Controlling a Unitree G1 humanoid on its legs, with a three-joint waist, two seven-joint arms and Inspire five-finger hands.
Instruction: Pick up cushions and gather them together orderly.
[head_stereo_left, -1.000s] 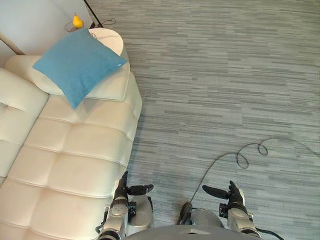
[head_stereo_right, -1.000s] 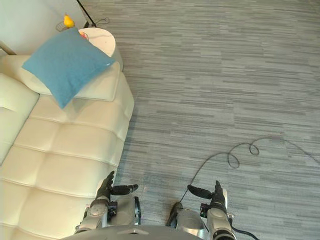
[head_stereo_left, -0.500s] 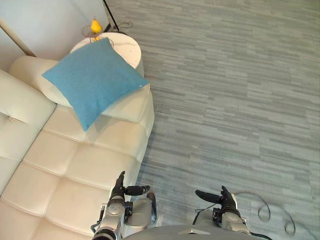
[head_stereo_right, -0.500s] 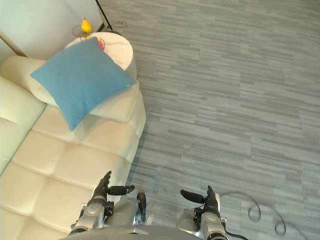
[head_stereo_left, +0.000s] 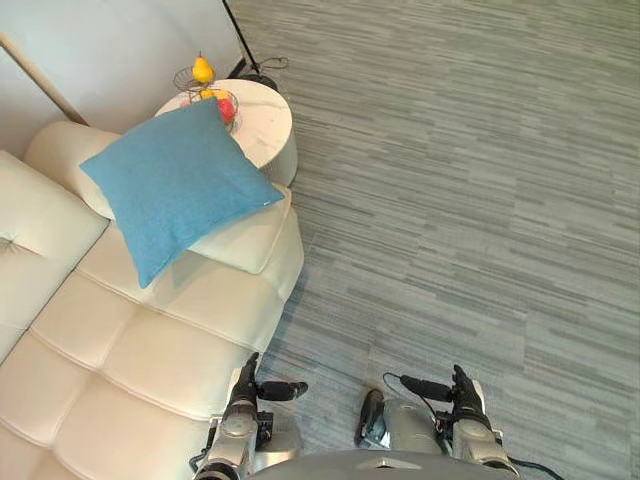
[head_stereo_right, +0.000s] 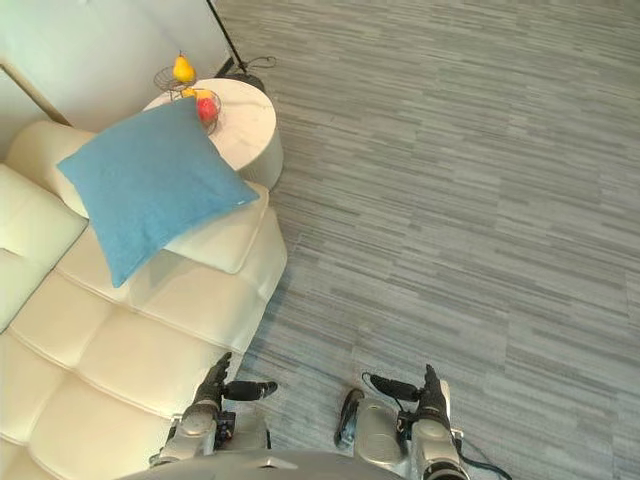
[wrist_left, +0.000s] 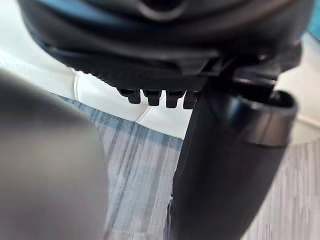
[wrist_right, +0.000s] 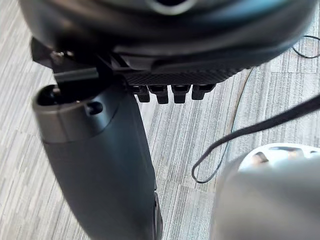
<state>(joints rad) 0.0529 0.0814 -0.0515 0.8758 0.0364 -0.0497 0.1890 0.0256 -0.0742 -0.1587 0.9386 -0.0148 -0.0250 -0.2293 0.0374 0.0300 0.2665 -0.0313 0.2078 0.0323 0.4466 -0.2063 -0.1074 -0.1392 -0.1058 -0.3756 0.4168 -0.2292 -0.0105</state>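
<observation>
Yellow fruit in wire basket, red fruit in bowl, beside blue cushion

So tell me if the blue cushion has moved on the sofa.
No. The blue cushion still leans on the same sofa armrest; only the camera shifted.

Cream tufted sofa fills the near left, its arm at the far end. Just past that arm stands a round white side table. On the table's far-left part: wire basket with yellow fruit, and red fruit beside it. Thin black pole rises behind the table. Grey striped floor to the right. Pale wall far left.
</observation>
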